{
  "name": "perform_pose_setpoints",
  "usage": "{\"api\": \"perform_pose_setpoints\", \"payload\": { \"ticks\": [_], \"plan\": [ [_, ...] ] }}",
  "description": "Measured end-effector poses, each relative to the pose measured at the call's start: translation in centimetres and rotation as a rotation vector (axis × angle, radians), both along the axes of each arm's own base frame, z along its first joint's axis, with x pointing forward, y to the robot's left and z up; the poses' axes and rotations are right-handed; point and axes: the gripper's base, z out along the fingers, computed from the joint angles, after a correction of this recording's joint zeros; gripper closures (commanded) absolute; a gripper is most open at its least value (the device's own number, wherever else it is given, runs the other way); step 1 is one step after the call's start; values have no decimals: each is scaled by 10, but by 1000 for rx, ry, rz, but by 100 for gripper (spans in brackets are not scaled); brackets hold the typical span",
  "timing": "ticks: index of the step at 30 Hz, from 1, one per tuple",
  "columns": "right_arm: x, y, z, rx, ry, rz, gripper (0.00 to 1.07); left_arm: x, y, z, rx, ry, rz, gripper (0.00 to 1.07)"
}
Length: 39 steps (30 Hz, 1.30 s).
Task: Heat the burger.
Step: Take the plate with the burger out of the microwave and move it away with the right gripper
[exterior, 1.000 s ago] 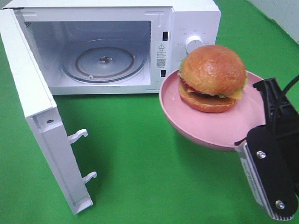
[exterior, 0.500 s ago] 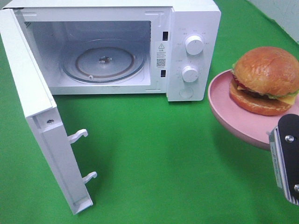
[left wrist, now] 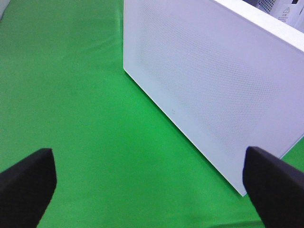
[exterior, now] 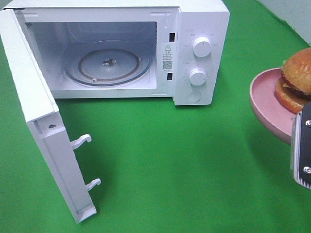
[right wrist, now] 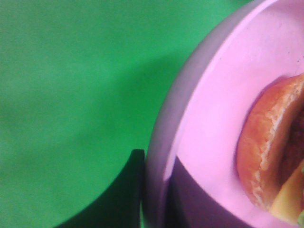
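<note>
I work at a staged test bench (exterior: 160,160), not a kitchen: green cloth cover, one white microwave (exterior: 194,53) standing alone.

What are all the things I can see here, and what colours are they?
microwave: one, white, back left on the cloth, cavity empty
microwave door: one, white, swung open at the left
knobs: two, white, on the microwave's front panel
burger: one, orange-brown bun, on the plate at the right edge
plate: one, pink, held up at the right
cloth: one, green, covering the table
right end effector: one, black, shut on the plate rim
left end effector: one, black, open, beside the door
</note>
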Motion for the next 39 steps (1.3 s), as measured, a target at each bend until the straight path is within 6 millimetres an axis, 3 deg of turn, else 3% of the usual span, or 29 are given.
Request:
{"api": "perform_pose_setpoints", "payload": {
  "ticks": [21,39],
  "plan": [
    [1,-11,-2,43,-31,-319,107,0,0,0,0,0,0,6],
    [41,14,-17,59,-104,-719,107,0,0,0,0,0,0,6]
  ]
}}
